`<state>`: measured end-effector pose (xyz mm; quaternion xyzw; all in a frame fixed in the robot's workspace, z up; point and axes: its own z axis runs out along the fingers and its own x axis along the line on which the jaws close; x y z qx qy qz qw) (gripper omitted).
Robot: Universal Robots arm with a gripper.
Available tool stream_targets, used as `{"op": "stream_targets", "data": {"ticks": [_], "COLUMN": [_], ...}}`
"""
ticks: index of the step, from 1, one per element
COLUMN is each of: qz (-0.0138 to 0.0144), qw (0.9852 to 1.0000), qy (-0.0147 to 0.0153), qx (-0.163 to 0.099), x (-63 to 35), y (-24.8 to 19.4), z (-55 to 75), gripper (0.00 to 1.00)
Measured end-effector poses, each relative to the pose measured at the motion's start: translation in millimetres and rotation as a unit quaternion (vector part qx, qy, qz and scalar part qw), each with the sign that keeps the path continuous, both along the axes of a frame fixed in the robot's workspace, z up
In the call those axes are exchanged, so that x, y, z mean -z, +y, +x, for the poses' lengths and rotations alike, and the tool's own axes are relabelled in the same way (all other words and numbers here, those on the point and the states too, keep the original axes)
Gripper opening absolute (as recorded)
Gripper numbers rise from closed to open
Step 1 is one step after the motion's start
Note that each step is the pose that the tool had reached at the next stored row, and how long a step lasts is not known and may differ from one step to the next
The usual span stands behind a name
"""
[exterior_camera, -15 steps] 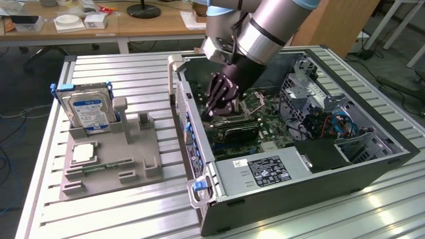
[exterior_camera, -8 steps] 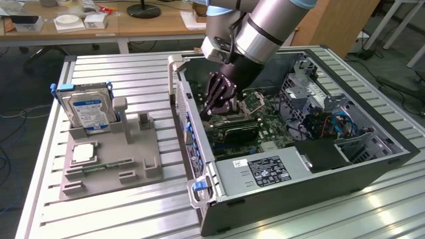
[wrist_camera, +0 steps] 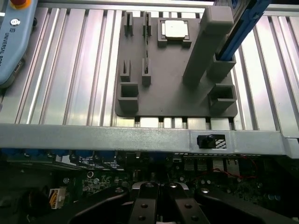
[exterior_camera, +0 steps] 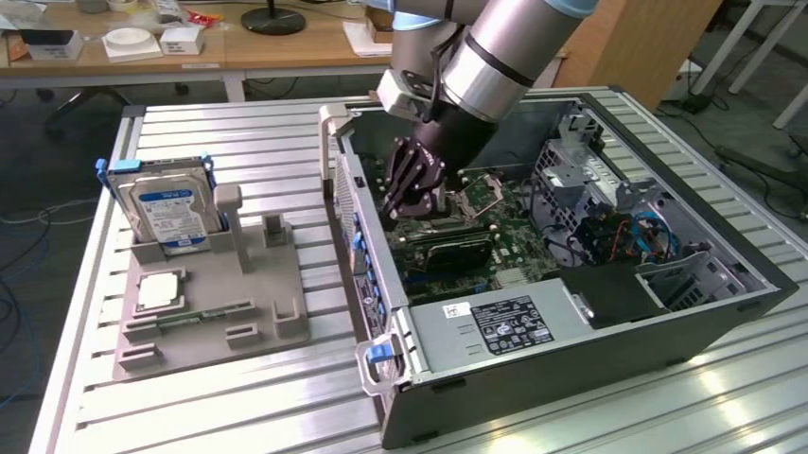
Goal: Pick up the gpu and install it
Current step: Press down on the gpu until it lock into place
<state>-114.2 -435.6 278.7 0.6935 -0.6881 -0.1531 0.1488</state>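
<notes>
The gpu [exterior_camera: 445, 252] is a dark flat card standing on the motherboard [exterior_camera: 512, 248] inside the open computer case [exterior_camera: 657, 317]. My gripper [exterior_camera: 427, 210] reaches down into the case and hovers just above the card's far end, close to the CPU socket [exterior_camera: 482, 195]. In the wrist view the gripper [wrist_camera: 159, 190] is shut, its black fingers [wrist_camera: 144, 205] pressed together with nothing showing between them, over the green board. I cannot tell whether the fingertips touch the card.
A grey parts holder [exterior_camera: 208, 317] [wrist_camera: 173, 93] sits on the slatted table at the exterior view's left, carrying a silver hard drive [exterior_camera: 166, 213], a processor chip [exterior_camera: 161, 291] [wrist_camera: 175, 29] and a memory stick [exterior_camera: 189, 320]. The case wall [wrist_camera: 140, 136] is beside the gripper.
</notes>
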Motion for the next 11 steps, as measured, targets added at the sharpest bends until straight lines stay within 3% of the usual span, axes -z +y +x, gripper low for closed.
{"op": "stream_targets", "data": {"ticks": [11], "qz": [0.0001], "qw": [1.0000], "qy": [0.0000], "qx": [0.000], "x": [0.2], "y": [-3.6], "z": [-0.1], "gripper": [0.10]}}
